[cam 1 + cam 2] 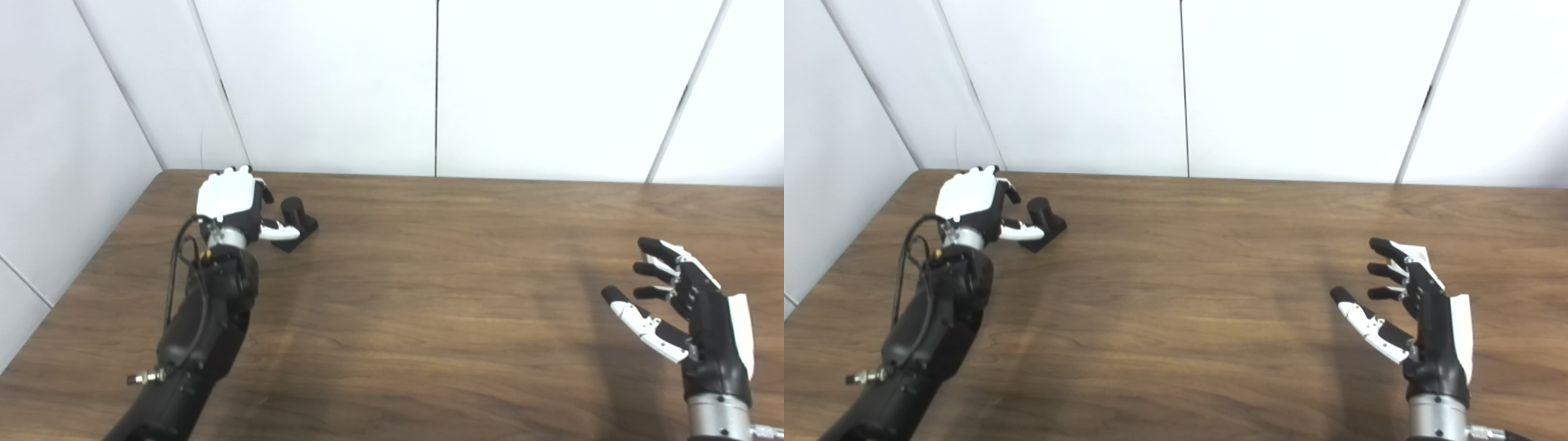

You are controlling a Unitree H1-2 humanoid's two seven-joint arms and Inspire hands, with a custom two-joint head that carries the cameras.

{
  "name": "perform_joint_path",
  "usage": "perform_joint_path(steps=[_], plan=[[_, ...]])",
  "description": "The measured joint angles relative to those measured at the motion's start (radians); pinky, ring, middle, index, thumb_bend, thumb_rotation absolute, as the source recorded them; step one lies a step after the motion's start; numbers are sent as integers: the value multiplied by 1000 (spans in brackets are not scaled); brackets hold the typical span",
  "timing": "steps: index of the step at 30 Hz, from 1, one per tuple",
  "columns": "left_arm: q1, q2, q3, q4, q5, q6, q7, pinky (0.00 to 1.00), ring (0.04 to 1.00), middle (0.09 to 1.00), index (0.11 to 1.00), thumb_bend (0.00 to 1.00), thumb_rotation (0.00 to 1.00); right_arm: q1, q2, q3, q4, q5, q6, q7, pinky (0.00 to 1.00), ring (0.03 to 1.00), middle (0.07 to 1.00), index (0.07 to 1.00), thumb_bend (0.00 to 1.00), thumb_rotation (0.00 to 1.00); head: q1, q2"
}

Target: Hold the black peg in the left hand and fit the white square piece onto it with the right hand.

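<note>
The black peg (295, 215), a short cylinder on a square base, stands on the wooden table (429, 294) near its far left corner. My left hand (229, 205) is right beside it on its left, back of the hand toward the camera. Its thumb (280, 231) reaches across the front of the peg's base and its fingers are spread, not closed round the peg. My right hand (680, 306) hovers over the table's near right, palm facing left, fingers apart and holding nothing. The white square piece shows partly behind its index finger.
White wall panels (429, 86) close off the table at the back and along the left side. The left forearm (202, 331), with a loose cable loop, lies over the table's left part.
</note>
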Motion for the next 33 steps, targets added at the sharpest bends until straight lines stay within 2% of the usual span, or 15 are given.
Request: perform_joint_path(steps=[2, 10, 16, 21, 25, 29, 33], plan=[[-17, 5, 2, 0, 5, 0, -43, 1000, 1000, 957, 635, 948, 452, 0, 2, 0, 0, 2, 0, 0, 577, 728, 798, 748, 589, 165, 0, 0], [-47, 7, 3, 14, 20, 0, -140, 1000, 1000, 950, 604, 921, 404, 0, 3, 0, 0, 2, -1, 0, 561, 720, 798, 750, 579, 169, -5, 5], [-58, 6, -1, 55, 51, 0, -205, 1000, 997, 930, 597, 925, 415, 1, 8, 0, -4, 1, 0, 0, 558, 716, 794, 746, 575, 160, -9, 9], [-58, -2, -2, 61, 53, 0, -217, 1000, 995, 931, 616, 910, 450, 1, 12, 0, -5, -1, 0, -1, 554, 714, 790, 742, 573, 157, -6, 14], [-57, -10, -4, 60, 67, 0, -247, 1000, 995, 922, 576, 899, 448, 1, 14, 0, -5, -6, 0, -2, 556, 717, 791, 743, 569, 158, -8, 15], [-55, -26, -3, 61, 78, 0, -246, 1000, 991, 931, 648, 911, 449, 1, 16, -1, -5, -13, 0, -3, 555, 716, 792, 737, 573, 155, -14, 20], [-49, -43, -4, 88, 74, 0, -218, 1000, 997, 930, 642, 913, 428, 2, 17, -2, -13, -15, 0, -3, 555, 713, 788, 735, 575, 159, -15, 23]])
